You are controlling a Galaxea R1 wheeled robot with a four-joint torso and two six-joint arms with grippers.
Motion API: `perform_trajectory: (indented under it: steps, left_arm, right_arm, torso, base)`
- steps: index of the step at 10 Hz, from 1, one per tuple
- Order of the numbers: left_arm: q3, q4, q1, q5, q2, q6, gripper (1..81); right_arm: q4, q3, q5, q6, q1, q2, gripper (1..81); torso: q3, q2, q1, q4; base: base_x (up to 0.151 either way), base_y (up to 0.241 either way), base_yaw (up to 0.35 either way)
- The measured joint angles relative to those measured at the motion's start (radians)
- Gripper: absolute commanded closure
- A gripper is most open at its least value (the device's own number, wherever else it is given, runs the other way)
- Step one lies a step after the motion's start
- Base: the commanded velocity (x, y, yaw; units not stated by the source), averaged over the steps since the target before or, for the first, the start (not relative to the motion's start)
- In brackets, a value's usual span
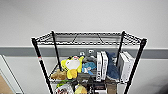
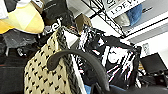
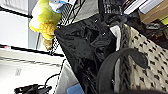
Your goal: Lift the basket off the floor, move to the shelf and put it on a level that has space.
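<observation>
Basket (image 2: 47,75): cream open weave, dark braided rim, dark gripper finger (image 2: 82,60) arching over each end. Seen close in both wrist views, raised in front of the shelf's (image 1: 40,62) crowded lower tiers; a crumpled black glossy bag (image 3: 85,50) sits in or right behind it, can't tell which.

Handling, judged: light, walls semi-stiff but will flex if squeezed; weave gives good grip, not slippery, not fragile. The rim is the natural hold, one gripper per end, keeping it level.

Tool state: cannot tell for either arm — only one finger made out in each wrist view, hooked over the rim.

Head view: top level (image 1: 87,38) at 12 o'clock, bare wire grid. Tier below packed: one yellow plush toy (image 1: 72,66) at 9 o'clock, white boxes (image 1: 102,65) upright at centre and another (image 1: 125,65) at 3 o'clock, blue soft item (image 1: 112,67) between them.

Count: one basket, two gripper fingers seen, one shelf, four posts.
</observation>
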Motion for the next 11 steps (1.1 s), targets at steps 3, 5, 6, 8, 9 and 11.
perform_trajectory:
  steps: [3, 5, 6, 8, 9, 11]
  left_arm:
    - [0.098, 0.0, -0.057, -0.017, -0.042, -0.004, 81.1]
    - [0.147, 0.001, -0.084, -0.027, -0.061, -0.007, 81.1]
    - [0.17, 0.001, -0.085, -0.026, -0.073, -0.007, 81.1]
    - [0.221, 0.001, -0.111, -0.022, -0.111, -0.009, 81.1]
    - [0.237, 0.001, -0.133, -0.021, -0.131, -0.011, 81.1]
    - [0.277, 0.001, -0.176, -0.022, -0.164, -0.016, 81.1]
  right_arm:
    - [-0.001, 0.095, 0.019, 0.001, 0.05, -0.077, 81.1]
    - [-0.002, 0.143, 0.022, 0.001, 0.074, -0.115, 81.1]
    - [-0.002, 0.169, 0.021, 0.0, 0.083, -0.136, 81.1]
    - [-0.001, 0.211, 0.02, 0.001, 0.104, -0.153, 81.1]
    - [-0.001, 0.23, 0.019, 0.004, 0.123, -0.16, 81.1]
    - [-0.001, 0.264, 0.018, 0.005, 0.167, -0.181, 81.1]
  torso:
    - [0.0, 0.0, 0.0, 0.0]
    - [0.0, 0.0, 0.0, 0.0]
    - [0.0, 0.0, 0.0, 0.0]
    - [0.0, 0.0, 0.0, 0.0]
    - [0.0, 0.0, 0.0, 0.0]
    - [0.0, 0.0, 0.0, 0.0]
  base:
    - [0.0, 0.0, 0.0]
    - [0.0, 0.0, 0.0]
    - [0.0, 0.0, 0.0]
    - [0.0, 0.0, 0.0]
    - [0.0, 0.0, 0.0]
    - [0.0, 0.0, 0.0]
